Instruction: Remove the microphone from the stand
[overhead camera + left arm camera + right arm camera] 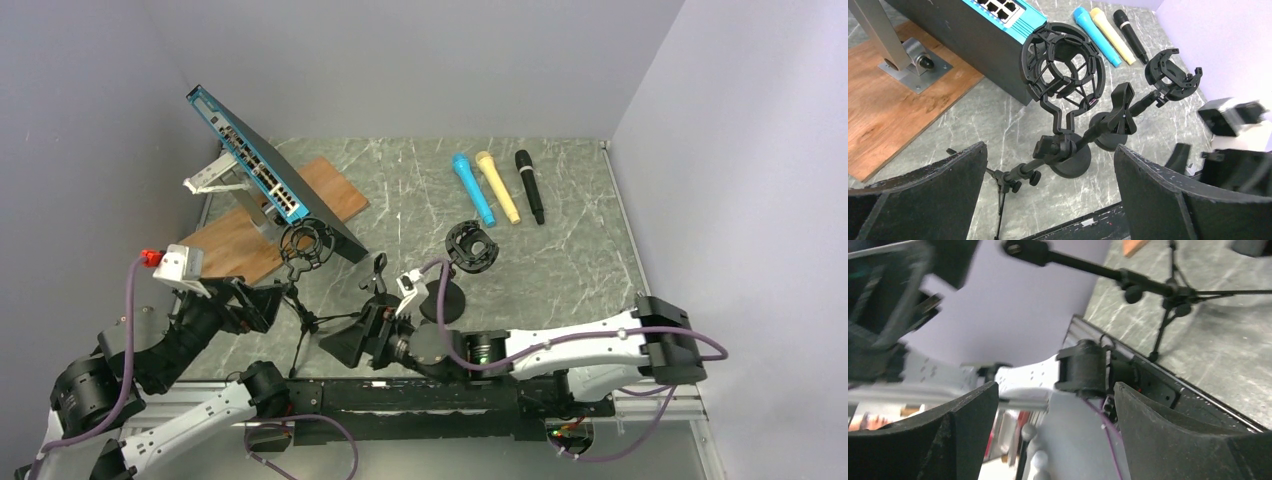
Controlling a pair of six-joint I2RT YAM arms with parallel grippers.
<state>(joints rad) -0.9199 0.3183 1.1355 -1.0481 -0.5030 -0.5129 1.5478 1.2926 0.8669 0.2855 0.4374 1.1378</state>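
- Three mics lie flat, side by side, at the far side of the table (580, 280): blue microphone (472, 188), yellow microphone (497, 187), black microphone (529, 186). All are well apart from both stands and both arms.
- Tripod stand (305, 322) is near-left. Its shock mount (1063, 65) is an empty ring with nothing cradled in it.
- Round-base stand (446, 300) is to its right. Its second mount (471, 248) is empty too, with the open side tipped up.
- Judgement: the mic looks already out of the stand. I can't tell which of the three came from which mount.
- Left gripper (1050, 150): jaws spread wide, nothing between them. It hovers on the left side of the tripod stand, camera looking up the pole at the mount. This could be a spot to steady the light stand, but the purpose is unclear.
- Right gripper (1053, 390): jaws wide, empty. Its wrist view is smeared and aims left across the tripod legs toward the other arm. In the top view it sits low near the front edge, between the two stand bases.
- Network switch (262, 168) leans on a bracket over the wooden board (235, 245), far-left, just behind the tripod mount. It is clutter and makes that side tight.
- Black spring clip (1121, 106) is on a pole between the mounts. I can't tell which stand carries it.
- Risk: wide-open fingers close to the thin tripod pole could tip it.
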